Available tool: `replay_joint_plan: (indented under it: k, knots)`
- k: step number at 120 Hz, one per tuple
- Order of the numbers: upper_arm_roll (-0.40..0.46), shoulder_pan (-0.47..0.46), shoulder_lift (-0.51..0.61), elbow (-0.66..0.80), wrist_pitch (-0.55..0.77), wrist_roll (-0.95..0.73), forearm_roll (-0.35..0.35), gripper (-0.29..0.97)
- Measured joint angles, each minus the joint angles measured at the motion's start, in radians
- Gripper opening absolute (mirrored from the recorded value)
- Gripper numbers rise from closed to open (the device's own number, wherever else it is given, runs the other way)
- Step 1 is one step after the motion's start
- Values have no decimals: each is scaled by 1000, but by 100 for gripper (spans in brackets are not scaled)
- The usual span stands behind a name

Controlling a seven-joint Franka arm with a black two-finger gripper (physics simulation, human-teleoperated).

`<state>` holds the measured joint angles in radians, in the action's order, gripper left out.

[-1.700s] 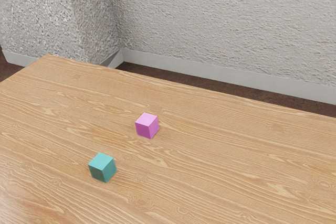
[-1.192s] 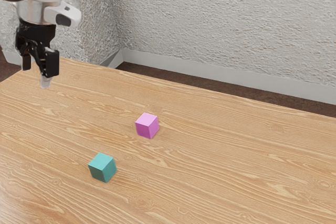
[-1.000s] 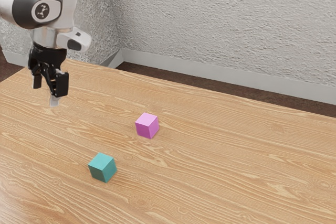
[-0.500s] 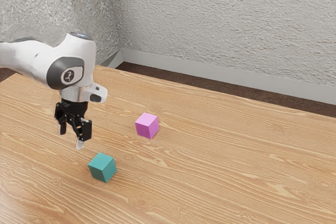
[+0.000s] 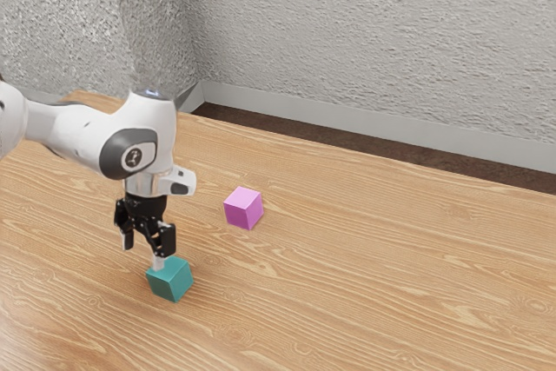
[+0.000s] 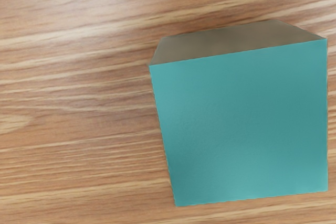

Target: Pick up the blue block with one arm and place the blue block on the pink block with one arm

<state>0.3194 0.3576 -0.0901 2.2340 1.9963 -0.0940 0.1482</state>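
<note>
Since the gripper [image 5: 146, 254] has descended until the blue block [image 5: 169, 278] sits just beneath it, jaws apparently spread and empty, grasping comes next.

Wood-grain table [image 5: 391, 258], rough grey plaster walls [image 5: 365, 32], pale baseboard [image 5: 373, 123], dark brown floor [image 5: 373, 144].

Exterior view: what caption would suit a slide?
Open gripper hangs over the blue block on a wooden table; the pink block stands apart.
</note>
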Motion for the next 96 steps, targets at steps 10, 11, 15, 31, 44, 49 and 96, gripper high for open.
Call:
replay_joint_plan:
  k: [10,11,15,31,44,49,96]
  knots:
    - [6,-2,-15,-5,24,11,0,68]
    - [8,-2,-16,-5,26,13,0,68]
    - [14,-4,-17,-6,34,17,0,68]
    - [30,-13,-31,-10,60,35,0,68]
    - [32,-9,-71,-11,86,48,0,68]
    - [32,-9,-84,-11,97,52,0,68]
    - [32,-9,-118,-1,159,95,-1,49]
